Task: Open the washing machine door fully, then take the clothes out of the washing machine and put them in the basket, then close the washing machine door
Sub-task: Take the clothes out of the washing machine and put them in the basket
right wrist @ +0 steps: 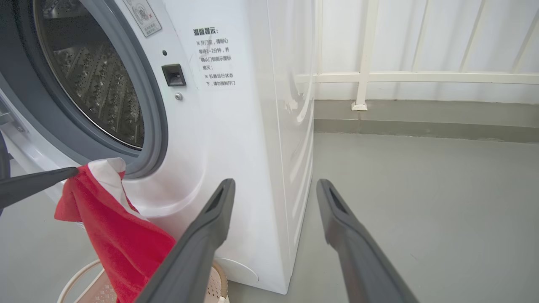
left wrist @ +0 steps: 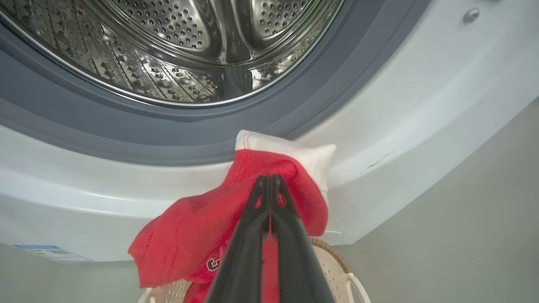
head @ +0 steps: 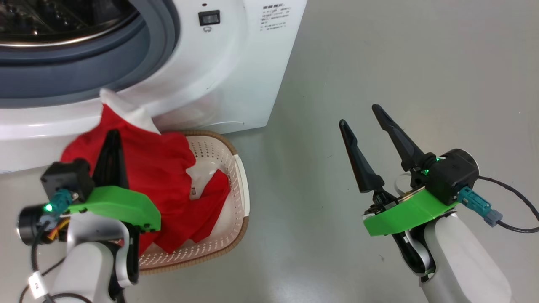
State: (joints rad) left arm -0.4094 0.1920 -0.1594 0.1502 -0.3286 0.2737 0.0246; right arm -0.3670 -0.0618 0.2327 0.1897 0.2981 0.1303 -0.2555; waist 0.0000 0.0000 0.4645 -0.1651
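Note:
The white washing machine (head: 236, 75) stands with its grey-ringed mouth uncovered, and its steel drum (left wrist: 177, 50) looks bare where visible. The washing machine door is out of view. My left gripper (head: 111, 139) is shut on the red clothes (head: 160, 168) near their white trim, just below the machine's mouth (left wrist: 269, 179). The cloth hangs from that grip down into the cream basket (head: 240, 168) on the floor against the machine's front. My right gripper (head: 359, 115) stands open and holds nothing, over the floor right of the basket (right wrist: 274, 184).
Grey floor (head: 379, 63) spreads to the right of the machine. A white railing (right wrist: 421, 78) and a low kerb run along the back wall. A black latch slot (head: 209, 17) sits on the machine's front, right of the mouth. A cable (head: 513, 198) trails from my right wrist.

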